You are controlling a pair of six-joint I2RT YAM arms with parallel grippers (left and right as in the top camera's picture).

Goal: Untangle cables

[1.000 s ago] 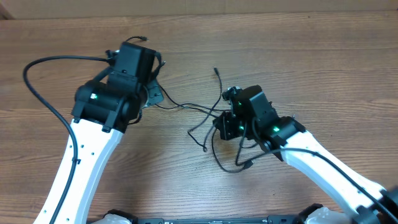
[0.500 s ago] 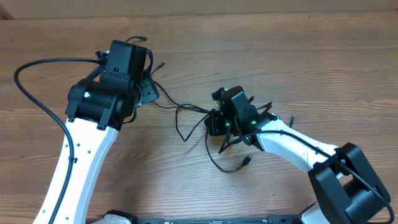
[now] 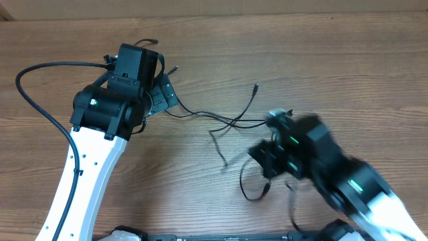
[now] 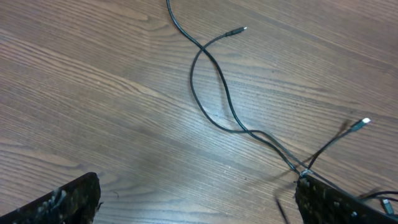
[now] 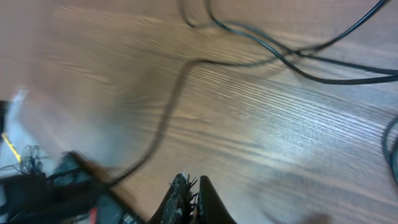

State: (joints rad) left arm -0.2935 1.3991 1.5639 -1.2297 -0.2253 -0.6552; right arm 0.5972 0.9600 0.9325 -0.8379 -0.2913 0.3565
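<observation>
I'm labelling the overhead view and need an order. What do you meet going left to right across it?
Thick arm cable loop → left claw → thin cables lying crossed on the table → right claw, blurred.

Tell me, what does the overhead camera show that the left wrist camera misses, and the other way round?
Only overhead: both arms, the left arm sharp, the right arm blurred, and the full spread of the cables between them. Only left wrist: two small plug ends up close, and the left hand open with nothing between its fingers. Both: thin black cables crossing on the wooden table.
</observation>
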